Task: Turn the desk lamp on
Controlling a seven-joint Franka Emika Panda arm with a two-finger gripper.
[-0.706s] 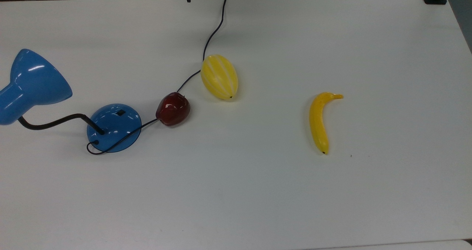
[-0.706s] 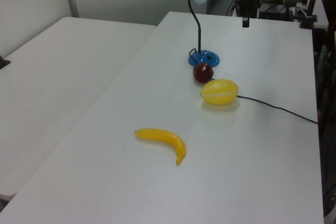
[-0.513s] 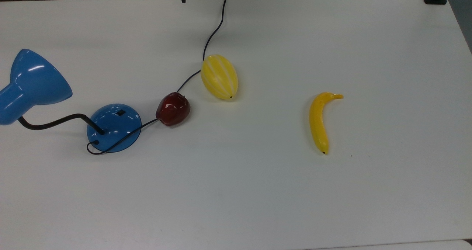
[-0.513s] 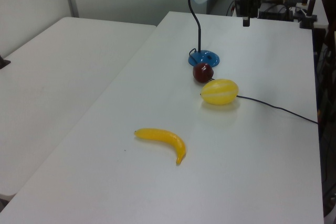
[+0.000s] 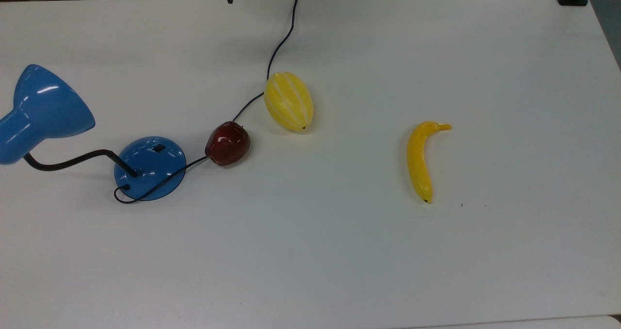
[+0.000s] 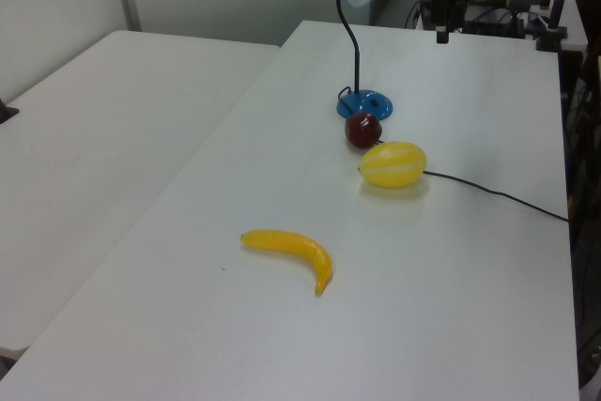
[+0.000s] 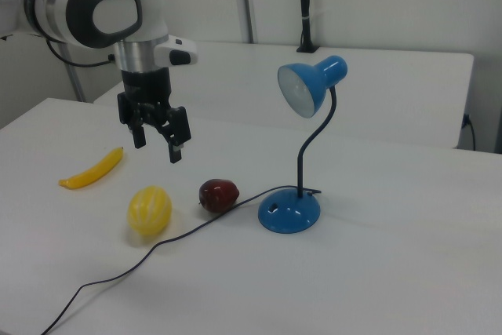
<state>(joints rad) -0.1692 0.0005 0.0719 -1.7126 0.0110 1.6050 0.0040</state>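
Note:
The desk lamp stands at the top view's left, with a glossy blue cone shade (image 5: 44, 103), a bent black gooseneck (image 5: 73, 161) and a round blue base (image 5: 150, 169). A small black switch (image 5: 158, 148) sits on the base. In the right view the shade (image 7: 306, 88) looks unlit, and the base (image 7: 289, 211) sits right of the fruit. My gripper (image 7: 158, 145) hangs open and empty above the table, left of the lamp and above the yellow melon in the right view. In the left view the gripper (image 6: 433, 27) is beyond the lamp, near the table's far end.
A dark red apple (image 5: 227, 143) lies on the lamp's black cord (image 5: 279, 47) next to the base. A striped yellow melon (image 5: 288, 101) lies beside the cord, and a banana (image 5: 419, 159) sits further toward the top view's right. The white table (image 5: 339, 251) is bare in front.
My gripper has shifted toward the top view's left along the table's far edge. The lamp and the fruit have not moved.

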